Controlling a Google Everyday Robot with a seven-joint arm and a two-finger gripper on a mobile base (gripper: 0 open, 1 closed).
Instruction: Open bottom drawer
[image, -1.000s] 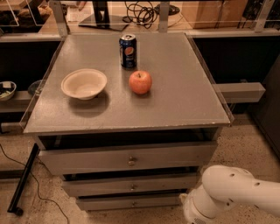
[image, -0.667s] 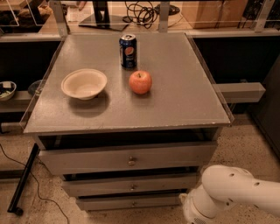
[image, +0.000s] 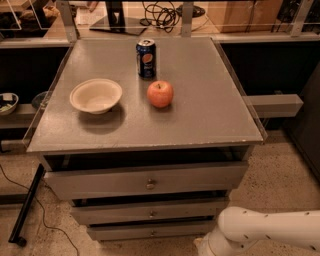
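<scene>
grey flat-fronted bottom drawer (image: 120, 233), slimmest of three fronts, lowest in the stack near the floor, looks shut. its small round metal knob (image: 152, 232) sits at centre. the white robot arm (image: 270, 231) reaches in low from the right, we judge to meet the knob's height. gripper (image: 204, 247) sits at the lower frame edge, just right of the drawer front and apart from the knob. we cannot tell whether it is released or clenched. blue soda can (image: 146, 59), red apple (image: 160, 93) and pale round bowl (image: 95, 95) stand on the grey cabinet top (image: 200, 110), out of the pull's way.
</scene>
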